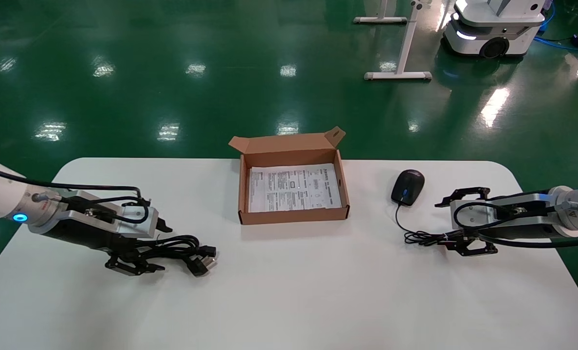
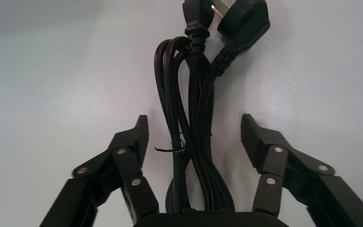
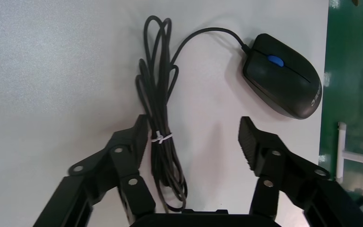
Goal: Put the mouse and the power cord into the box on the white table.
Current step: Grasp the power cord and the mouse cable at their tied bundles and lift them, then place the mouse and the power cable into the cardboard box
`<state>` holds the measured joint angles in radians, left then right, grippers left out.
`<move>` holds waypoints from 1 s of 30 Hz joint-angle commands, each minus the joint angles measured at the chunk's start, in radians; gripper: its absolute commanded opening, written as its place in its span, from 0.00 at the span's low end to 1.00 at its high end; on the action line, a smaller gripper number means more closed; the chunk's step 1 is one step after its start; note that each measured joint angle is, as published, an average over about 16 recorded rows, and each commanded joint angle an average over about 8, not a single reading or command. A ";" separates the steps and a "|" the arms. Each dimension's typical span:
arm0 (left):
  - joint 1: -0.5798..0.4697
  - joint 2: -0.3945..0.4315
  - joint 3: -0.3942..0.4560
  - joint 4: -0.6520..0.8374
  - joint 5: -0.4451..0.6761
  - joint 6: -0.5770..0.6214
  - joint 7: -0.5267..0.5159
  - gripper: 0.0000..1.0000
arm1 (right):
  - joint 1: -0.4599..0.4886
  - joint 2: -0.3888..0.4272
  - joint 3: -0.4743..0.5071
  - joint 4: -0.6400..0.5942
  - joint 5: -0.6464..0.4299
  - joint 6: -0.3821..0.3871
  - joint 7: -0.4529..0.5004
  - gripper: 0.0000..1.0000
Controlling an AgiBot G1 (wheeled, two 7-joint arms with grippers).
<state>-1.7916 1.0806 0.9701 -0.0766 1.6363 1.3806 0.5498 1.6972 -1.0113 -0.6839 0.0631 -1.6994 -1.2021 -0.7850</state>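
The white table (image 1: 289, 291), rounded at its corners, stands on a glossy green floor (image 1: 123, 73), with a white wheeled robot base (image 1: 493, 29) and white stand legs (image 1: 398, 75) beyond it. At the table's far middle sits the brown cardboard box (image 1: 294, 214), flap up, lined with a printed white sheet. On the table's left the left gripper (image 1: 145, 248) straddles the bundled black power cord (image 1: 182, 245), jaws wide apart and holding nothing, while on the right the right gripper (image 1: 466, 223), equally spread, lies over the thin tied wire (image 3: 160, 118) of the black mouse (image 1: 407, 187), which has a blue wheel.

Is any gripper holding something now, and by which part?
Nothing is held. The left gripper is open astride the power cord; the right gripper is open over the mouse's wire.
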 commanded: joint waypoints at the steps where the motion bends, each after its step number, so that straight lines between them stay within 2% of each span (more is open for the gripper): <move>1: 0.001 -0.001 0.000 -0.002 0.000 0.000 -0.001 0.00 | -0.001 0.001 0.000 0.002 0.000 -0.001 0.000 0.00; 30: 0.003 -0.004 -0.001 -0.010 -0.001 -0.002 -0.004 0.00 | -0.004 0.004 0.000 0.010 0.002 -0.004 0.002 0.00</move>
<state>-1.7936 1.0737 0.9680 -0.0870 1.6326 1.3842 0.5459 1.6966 -1.0071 -0.6829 0.0743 -1.6962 -1.2084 -0.7835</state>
